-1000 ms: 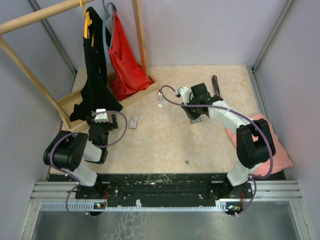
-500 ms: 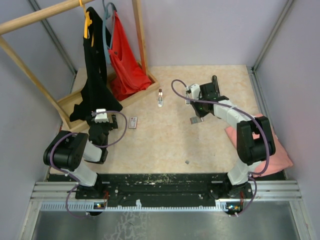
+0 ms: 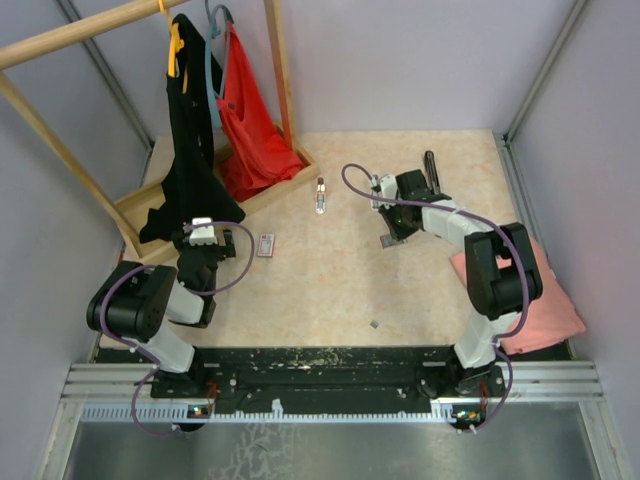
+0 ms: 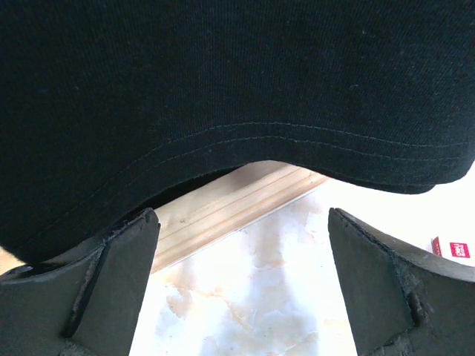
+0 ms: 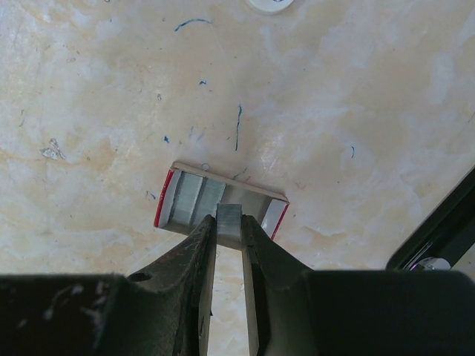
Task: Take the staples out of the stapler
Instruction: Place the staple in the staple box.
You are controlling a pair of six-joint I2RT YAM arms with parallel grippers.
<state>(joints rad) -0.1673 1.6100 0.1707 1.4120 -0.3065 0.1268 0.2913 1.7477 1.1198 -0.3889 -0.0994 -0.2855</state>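
- Staples (image 5: 230, 215): a short silvery strip sits between the fingertips of the right pincer (image 5: 228, 224), whose jaws are drawn close and pinch it from both sides.
- Below that strip lies a small open tray (image 5: 185, 196) with red ends and grey strips inside. It rests flat on the pale marbled bench (image 3: 330, 290), and the pinched strip overlaps the tray's near edge. Whether the strip is lifted clear of the tray cannot be told.
- Stapler (image 3: 431, 165): black and slim, it lies on the far right part of the bench, just beyond the right arm's wrist and apart from the tray.
- Left pincer (image 4: 241, 297): its jaws are spread wide with nothing between them. It is low at the near left, under the hem of a black garment (image 4: 223, 89) that hangs from a wooden rack (image 3: 280, 70).
- A red garment (image 3: 250, 130) hangs beside the black one, on its right.
- A red-and-white box (image 3: 266, 245) lies on the bench right of the left pincer.
- A silvery clip (image 3: 320, 196) lies near the middle, toward the far side.
- A pink cloth (image 3: 545, 310) lies at the right edge.
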